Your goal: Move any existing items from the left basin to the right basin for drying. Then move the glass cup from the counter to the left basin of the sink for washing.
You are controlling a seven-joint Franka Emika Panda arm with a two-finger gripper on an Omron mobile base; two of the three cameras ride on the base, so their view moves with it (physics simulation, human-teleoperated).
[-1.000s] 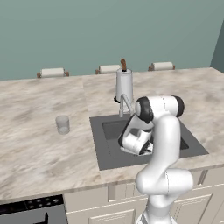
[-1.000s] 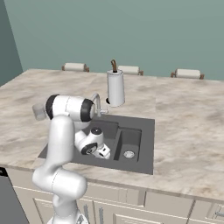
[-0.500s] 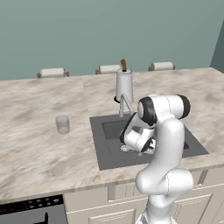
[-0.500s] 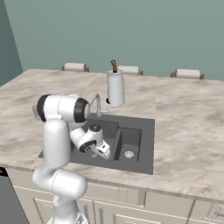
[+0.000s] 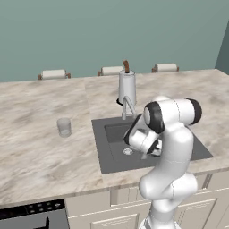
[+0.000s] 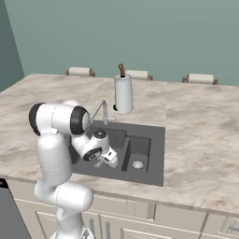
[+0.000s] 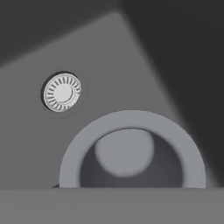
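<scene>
Down in the left basin [image 5: 115, 134], near the centre of the left base view, the gripper [image 5: 150, 154] hangs low inside the dark grey sink [image 5: 103, 161]. From the right base view the gripper [image 6: 108, 158] sits at centre left, over the wider hollow [image 6: 114, 136], with the narrower right basin [image 6: 140, 149] just beside it. Whether the fingers are spread or pinching something cannot be told; the tips are hidden in every view.

Seen from the hand, a round grey bowl [image 7: 131, 144] fills the lower middle of the frame, its rim toward the camera, lying on the basin floor. The silver drain [image 7: 62, 92] sits at upper left, apart from the bowl.

Meanwhile the glass cup [image 5: 64, 127] stands upright on the counter [image 5: 40, 147] at the left of the left base view, well apart from the sink. Behind the sink, a steel canister [image 5: 126, 87] stands near the slim tap [image 5: 128, 107].
</scene>
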